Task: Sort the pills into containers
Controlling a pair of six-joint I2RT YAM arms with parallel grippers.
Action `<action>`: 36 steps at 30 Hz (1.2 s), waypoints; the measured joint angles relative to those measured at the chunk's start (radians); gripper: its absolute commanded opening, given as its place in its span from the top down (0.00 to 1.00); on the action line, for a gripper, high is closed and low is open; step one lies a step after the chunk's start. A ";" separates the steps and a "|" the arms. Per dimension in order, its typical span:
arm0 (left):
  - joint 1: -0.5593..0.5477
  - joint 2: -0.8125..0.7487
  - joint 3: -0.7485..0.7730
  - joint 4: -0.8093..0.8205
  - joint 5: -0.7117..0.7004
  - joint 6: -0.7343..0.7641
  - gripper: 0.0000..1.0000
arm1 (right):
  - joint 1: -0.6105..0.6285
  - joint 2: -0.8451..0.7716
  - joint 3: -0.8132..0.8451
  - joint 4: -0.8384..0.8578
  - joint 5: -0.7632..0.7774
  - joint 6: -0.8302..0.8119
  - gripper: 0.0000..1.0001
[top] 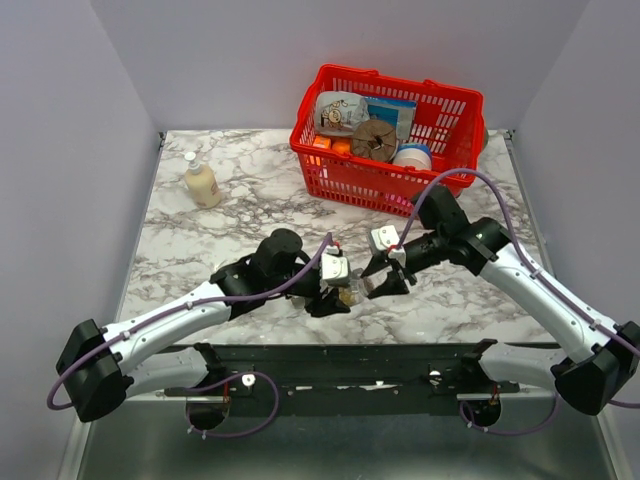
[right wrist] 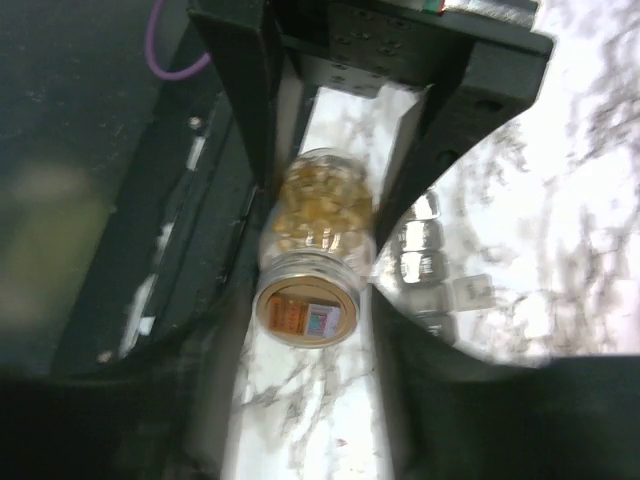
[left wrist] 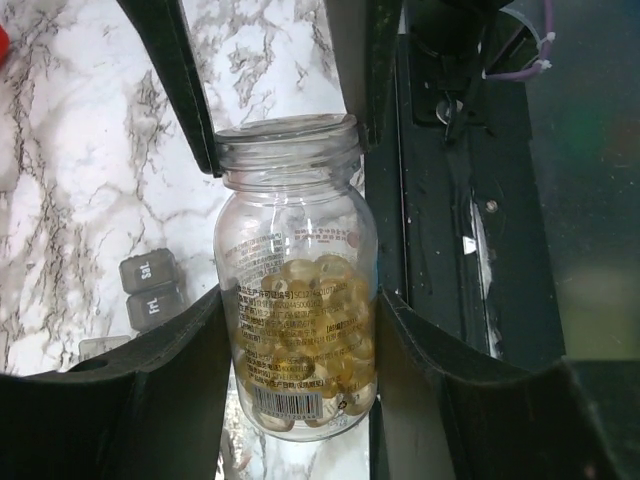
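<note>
Resting clamped between left jaws, bottle (left wrist: 296, 205) holds pills (left wrist: 305, 315).

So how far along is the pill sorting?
Early. Done: the left pincer clamps the small clear bottle of amber pills. In hand: the right pincer pinches its uncapped-looking neck. Remaining: the dark grey compartment strip shows one lid open, no pills visibly sorted.

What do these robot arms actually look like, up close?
Two slim arms, the left arm and the right arm, have white shells with black joints and bulky black bases. A thin purple cable loops along each. The left gripper and right gripper each carry a small white box and end in two flat black fingers.
</note>
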 measured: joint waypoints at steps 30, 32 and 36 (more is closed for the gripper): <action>-0.217 0.024 -0.109 0.265 -0.760 -0.082 1.00 | -0.215 0.040 -0.189 0.476 0.008 1.080 0.21; -0.217 0.025 -0.109 0.273 -0.761 -0.081 1.00 | -0.215 0.050 -0.189 0.487 0.008 1.092 0.23; -0.217 0.025 -0.109 0.278 -0.761 -0.081 1.00 | -0.215 0.083 -0.189 0.492 0.008 1.106 0.28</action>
